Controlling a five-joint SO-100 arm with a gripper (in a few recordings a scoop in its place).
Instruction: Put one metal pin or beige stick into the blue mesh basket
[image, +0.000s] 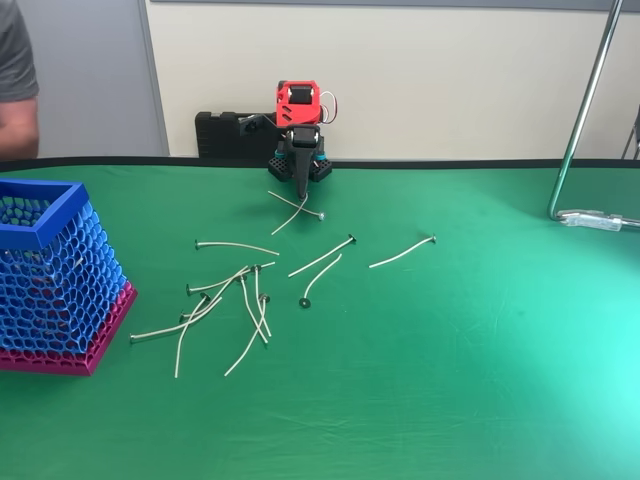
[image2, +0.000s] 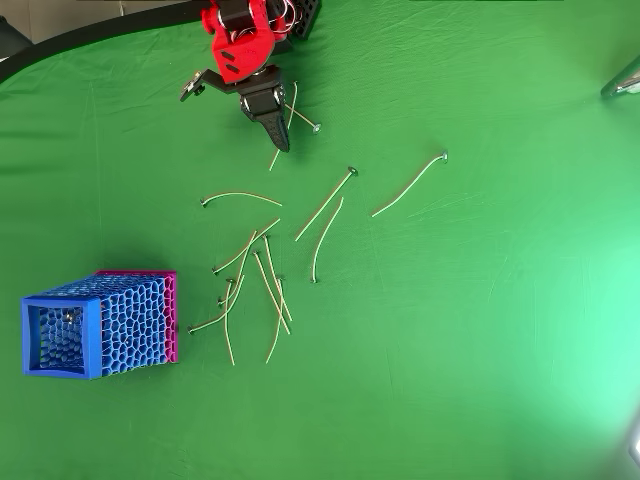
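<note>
Green cloth covers the surface (image: 480, 380), where about a dozen beige pins lie scattered at centre. My pincer (image: 301, 190) points down at the far edge, its black tips together over two crossed pins (image2: 296, 116); whether it grips one I cannot tell. At left in the fixed view stands the blue mesh basket (image: 40, 232), well apart.

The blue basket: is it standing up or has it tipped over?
Upright. The blue basket sits on its pink base band on the green table, with its open square rim facing up in the overhead view.
</note>
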